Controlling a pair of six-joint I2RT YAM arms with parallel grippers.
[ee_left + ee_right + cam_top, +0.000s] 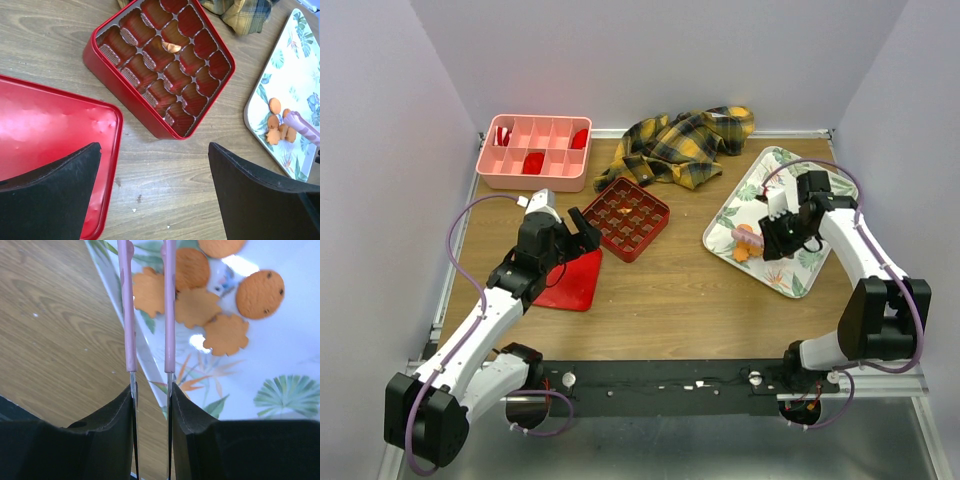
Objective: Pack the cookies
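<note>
1. The cookies lie clustered on the floral tray, to the right of the red gridded box. A single cookie sits in one box cell.
2. The right end effector is clenched on pink tongs that reach over the cookies, probably for a clean pick.
3. The left end effector is released and hangs over the lid, just beside the box.
4. No writing can be read.

open table between red box and tray — cloth crowds behind

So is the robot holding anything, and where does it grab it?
The right gripper pinches tongs by their metal arms; the left gripper holds nothing.
</note>
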